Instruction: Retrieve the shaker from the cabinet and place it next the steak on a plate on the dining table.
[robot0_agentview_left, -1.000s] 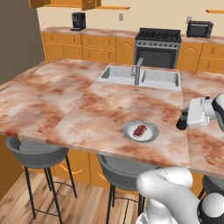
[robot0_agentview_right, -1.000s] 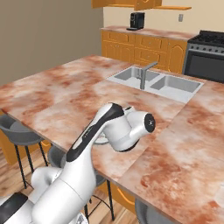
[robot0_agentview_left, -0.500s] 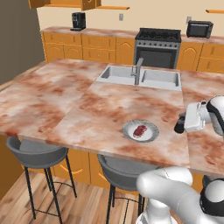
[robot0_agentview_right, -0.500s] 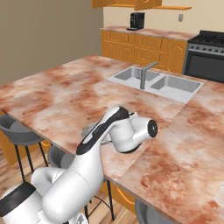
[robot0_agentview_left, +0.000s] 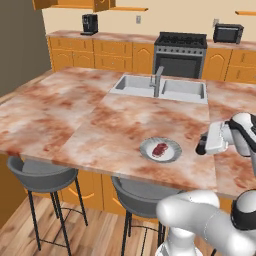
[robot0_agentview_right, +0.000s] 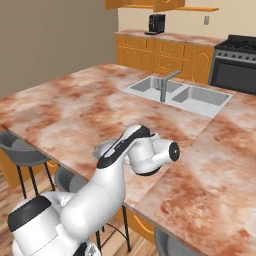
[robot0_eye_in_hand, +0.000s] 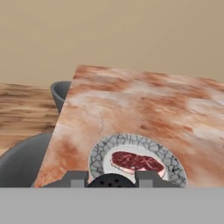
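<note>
The end effector (robot0_agentview_left: 204, 146) hangs above the counter (robot0_agentview_left: 75, 120) close to its near edge, closed tight on the shaker (robot0_agentview_left: 202, 146), which shows as a small black cylinder held roughly upright with its cap on top. In the hand view the shaker's dark perforated cap (robot0_eye_in_hand: 112, 181) sits between the two fingertips (robot0_eye_in_hand: 75, 179), with the grey-rimmed plate and the steak (robot0_eye_in_hand: 136, 162) straight ahead and slightly below. The plate rests near the counter's front edge, above the grey stools (robot0_agentview_left: 42, 176), and the steak lies roughly at its centre. The shaker is off to the plate's right, apart from it and not yet touching the stone. The main risk, as I judge it, lies in the set-down: the shaker is carried roughly upright, but releasing it tilted or too high could let it tip over. Coming in too low could also nudge the plate rim and shove plate and steak toward the edge.
</note>
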